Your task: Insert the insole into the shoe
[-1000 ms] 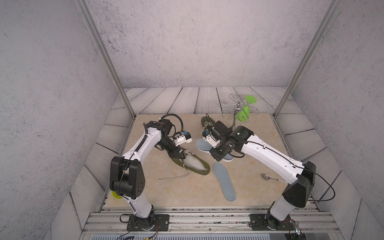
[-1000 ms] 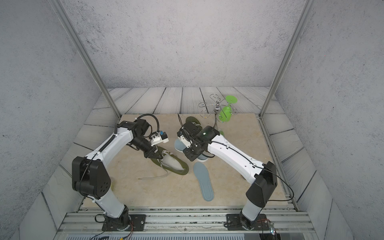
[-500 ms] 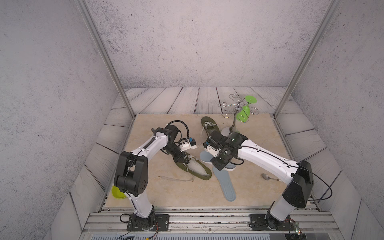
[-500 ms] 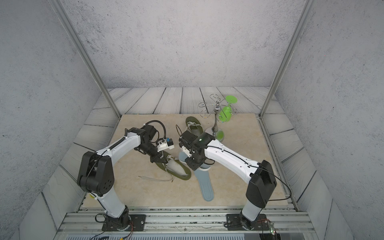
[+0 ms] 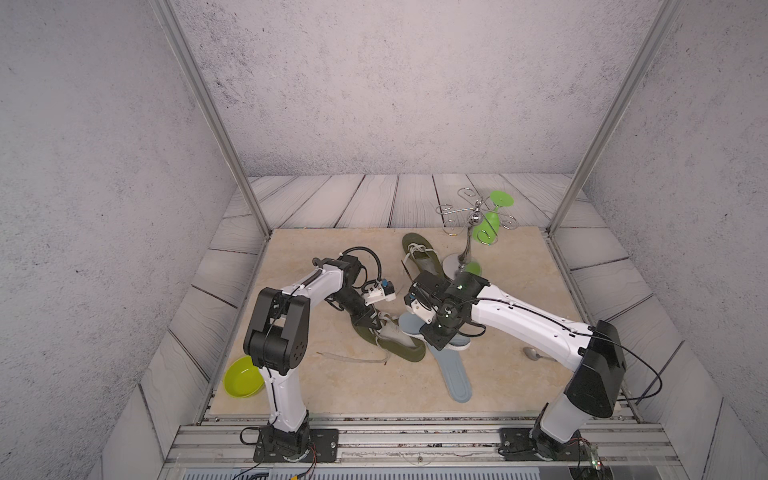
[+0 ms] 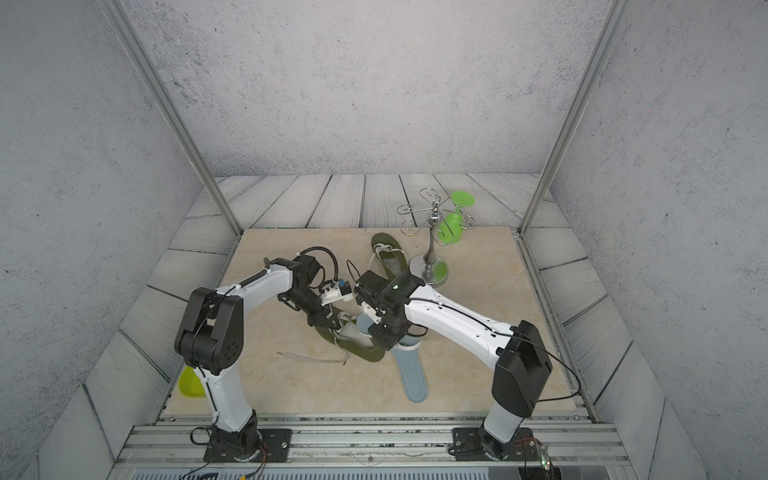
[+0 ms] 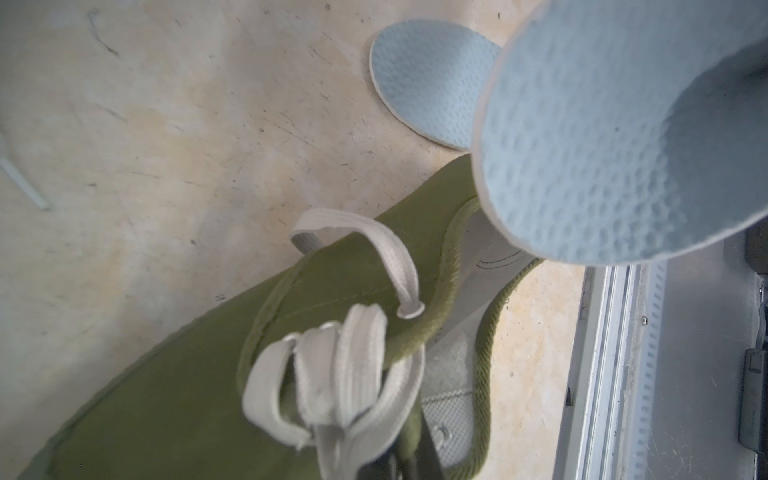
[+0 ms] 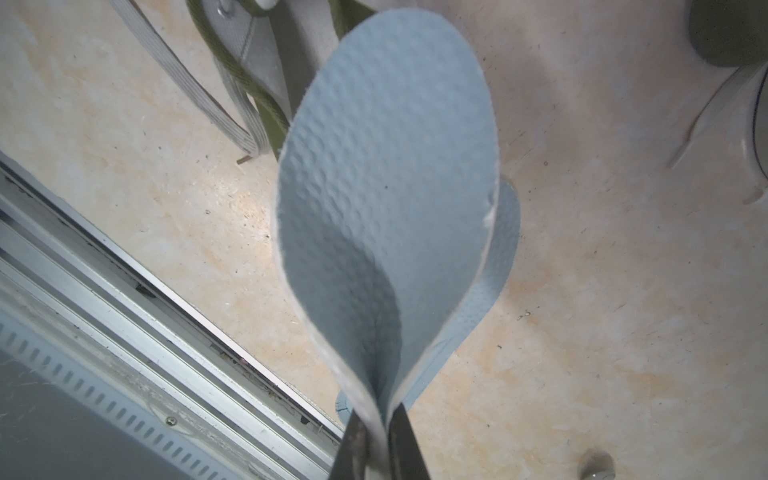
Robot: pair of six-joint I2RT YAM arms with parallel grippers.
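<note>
Shoe, olive green, at the middle of the table; left gripper closed tight on its rim, right beside the white laces; right gripper pinched together on the middle of the light blue insole, which folds lengthwise between the fingers; broad end of the insole hangs just over the shoe's opening, not inside it; whether it touches the rim cannot be told. Second insole flat on the table, just right of the shoe, partly under the right arm; second shoe on the far side, beside a metal rack; green bowl near left; spoon at right.
</note>
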